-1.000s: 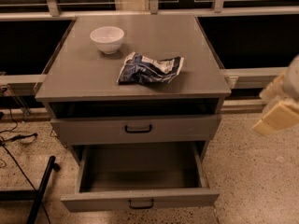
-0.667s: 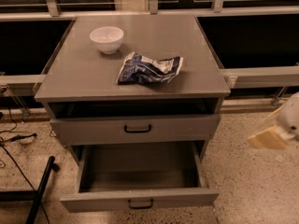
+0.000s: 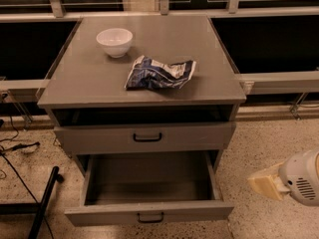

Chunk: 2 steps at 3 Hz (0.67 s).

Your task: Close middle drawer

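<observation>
The middle drawer of the grey cabinet is pulled far out toward me, and its deep box is empty. Its low front panel carries a small black bar handle. The taller-fronted upper drawer above it is pushed in. The lowest drawer is out of view. My gripper hangs at the lower right, cream fingers pointing left, to the right of the open drawer's front corner and apart from it.
A white bowl and a crumpled blue-and-white snack bag lie on the cabinet top. A black stand leg and cables are on the speckled floor at the left. Railings run behind the cabinet.
My gripper has come down from beside the cabinet top's level to beside the open drawer, and slightly left. The drawers have not moved.
</observation>
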Available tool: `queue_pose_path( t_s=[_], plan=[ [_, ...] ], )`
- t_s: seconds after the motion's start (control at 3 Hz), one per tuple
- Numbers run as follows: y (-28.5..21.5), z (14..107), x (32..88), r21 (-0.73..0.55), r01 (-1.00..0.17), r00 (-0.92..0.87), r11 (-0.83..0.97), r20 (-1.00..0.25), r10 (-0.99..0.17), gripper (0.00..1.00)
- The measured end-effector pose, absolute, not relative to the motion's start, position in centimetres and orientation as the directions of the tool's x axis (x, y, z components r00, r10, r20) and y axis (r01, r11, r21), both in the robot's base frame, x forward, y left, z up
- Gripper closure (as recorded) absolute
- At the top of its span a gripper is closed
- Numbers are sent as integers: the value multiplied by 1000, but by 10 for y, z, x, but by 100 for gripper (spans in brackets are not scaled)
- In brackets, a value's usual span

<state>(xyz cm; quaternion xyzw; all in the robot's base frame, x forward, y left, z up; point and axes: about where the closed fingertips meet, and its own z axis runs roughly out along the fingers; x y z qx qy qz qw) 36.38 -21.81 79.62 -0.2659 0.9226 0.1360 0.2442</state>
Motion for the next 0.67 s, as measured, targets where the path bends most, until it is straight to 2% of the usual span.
queue_pose_path(
  t_s=[0.67],
  plan=[
    [-216, 767, 368, 130, -574, -720, 808, -550, -424, 100]
  ],
)
